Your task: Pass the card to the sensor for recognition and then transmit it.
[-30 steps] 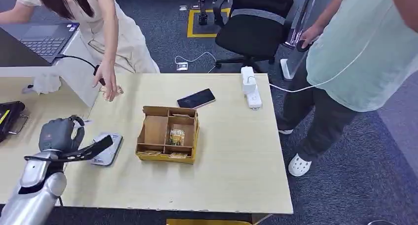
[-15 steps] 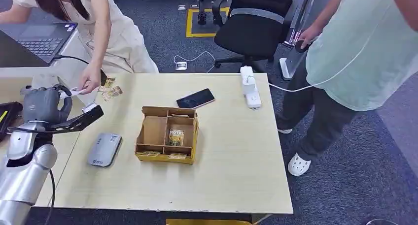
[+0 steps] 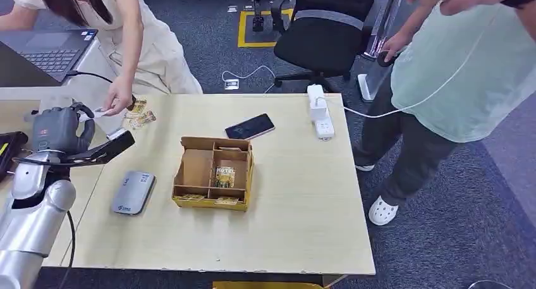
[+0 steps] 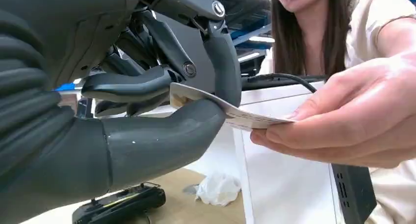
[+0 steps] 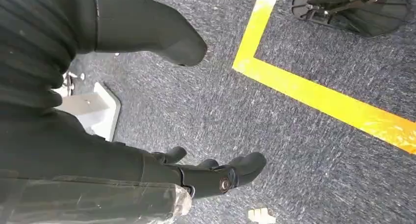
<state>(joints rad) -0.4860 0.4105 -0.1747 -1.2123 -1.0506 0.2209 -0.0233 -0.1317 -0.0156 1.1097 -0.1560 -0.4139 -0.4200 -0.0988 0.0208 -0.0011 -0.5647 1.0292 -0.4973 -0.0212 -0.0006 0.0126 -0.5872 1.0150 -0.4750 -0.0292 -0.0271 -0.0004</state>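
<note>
At the far left corner of the bench, the left hand is raised, pinching one card between thumb and a finger while a person's hand grips its other end. The right hand hangs over the carpet, fingers apart and holding nothing. On the bench lie one grey sensor, one cardboard box, one phone and one power strip.

left arm bent up at the table's left side, left hand pinching a card between thumb and fingers, right hand hanging down, fingers apart, holding nothing
</note>
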